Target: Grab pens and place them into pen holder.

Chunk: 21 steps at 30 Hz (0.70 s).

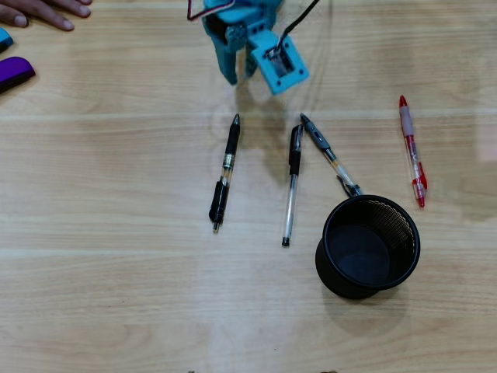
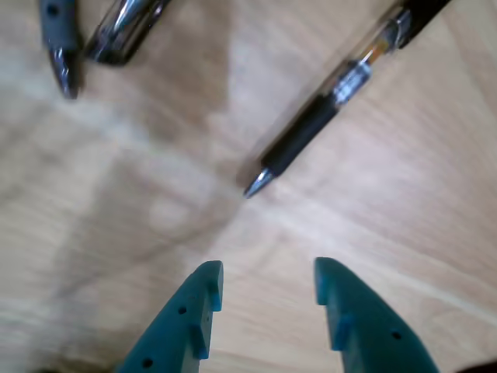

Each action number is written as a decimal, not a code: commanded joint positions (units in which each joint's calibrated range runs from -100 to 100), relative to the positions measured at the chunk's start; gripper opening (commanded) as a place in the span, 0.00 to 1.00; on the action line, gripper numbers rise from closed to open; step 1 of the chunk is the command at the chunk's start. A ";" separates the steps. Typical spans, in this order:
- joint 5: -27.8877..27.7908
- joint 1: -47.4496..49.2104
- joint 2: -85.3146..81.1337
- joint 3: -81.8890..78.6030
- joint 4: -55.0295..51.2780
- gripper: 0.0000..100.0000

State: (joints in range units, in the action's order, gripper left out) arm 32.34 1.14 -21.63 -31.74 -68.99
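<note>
Teal gripper [image 2: 268, 284] fingers stand apart over bare wooden table [image 1: 116, 295] in the wrist view, clamped on nothing, a black pen [image 2: 311, 136] tip just beyond them. Overhead, the black mesh pen holder [image 1: 408, 233] anchors the scene: a grey-and-clear pen [image 1: 330, 155] touches its rim, a black-capped clear pen [image 1: 291, 186] lies beside, a red pen [image 1: 412, 150] to its right.

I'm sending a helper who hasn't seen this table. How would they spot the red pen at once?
In the overhead view, find the black mesh cup at lower right. Up and right of it, one pen lies alone: the red pen. The other three pens lie left of it and show black or grey, not red.
</note>
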 commanded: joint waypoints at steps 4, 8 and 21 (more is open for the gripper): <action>12.67 0.47 45.55 68.91 -24.30 0.25; 14.18 -0.90 61.86 89.73 -29.03 0.25; 14.29 -5.82 82.66 94.26 -29.20 0.14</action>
State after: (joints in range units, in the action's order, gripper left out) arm 46.43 -2.91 59.80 64.94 -97.93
